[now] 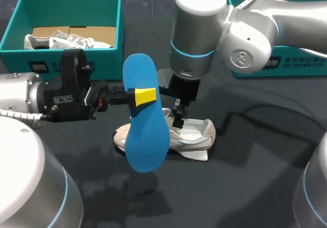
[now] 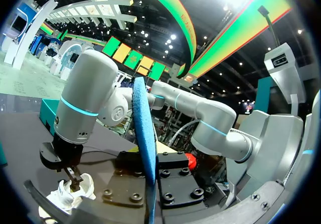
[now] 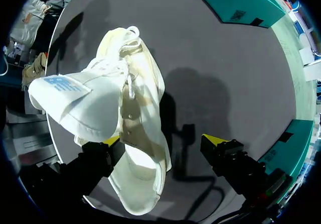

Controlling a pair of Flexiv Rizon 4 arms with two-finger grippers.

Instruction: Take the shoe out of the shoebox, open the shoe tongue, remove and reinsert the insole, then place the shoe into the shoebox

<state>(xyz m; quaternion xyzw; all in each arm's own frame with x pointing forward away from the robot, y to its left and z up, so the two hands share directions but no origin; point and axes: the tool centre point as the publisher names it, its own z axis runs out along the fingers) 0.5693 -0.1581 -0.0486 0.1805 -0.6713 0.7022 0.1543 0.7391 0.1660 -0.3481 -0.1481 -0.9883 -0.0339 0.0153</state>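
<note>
Clamping the blue insole from both faces, the left gripper holds it upright above the dark table at the frame's centre. Its long axis is near vertical, narrower end up and broader end down. The left wrist view shows it edge-on between the fingers. The right gripper stands wide: one yellow fingertip is right at the side of the white shoe, the other well apart over bare table. The shoe lies on the table just right of centre in the head view, long axis left to right, partly behind the insole. The teal shoebox sits at upper left.
</note>
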